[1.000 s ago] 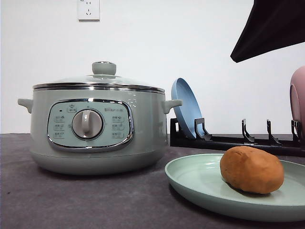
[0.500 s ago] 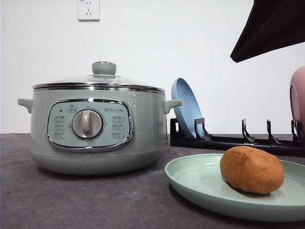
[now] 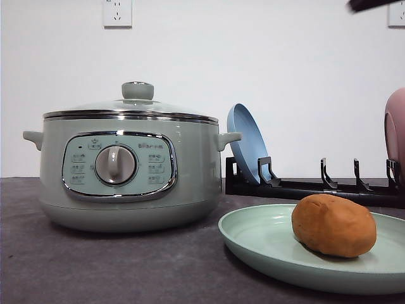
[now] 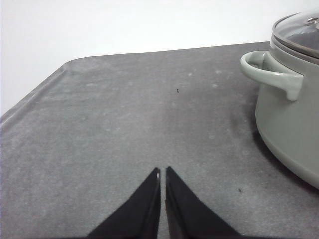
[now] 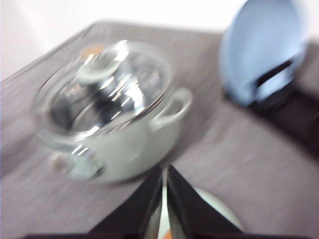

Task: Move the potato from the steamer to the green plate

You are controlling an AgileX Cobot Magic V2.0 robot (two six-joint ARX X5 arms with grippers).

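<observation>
While the potato (image 3: 333, 225) rests on the green plate (image 3: 266, 237), lidded steamer (image 3: 126, 168) apart, left pincer (image 4: 162, 172) and right pincer (image 5: 164, 172) closed, empty.

A dark grey, faintly speckled bench (image 3: 114, 266) is seen, its surface matte and its far left corner rounded. The steamer (image 3: 130, 171) is set on it at the left, lid on. The green plate (image 3: 266, 244) is laid at the near right, just beside the steamer. A black dish rack (image 3: 304, 187) is placed on the bench at the far right, behind the plate.
</observation>
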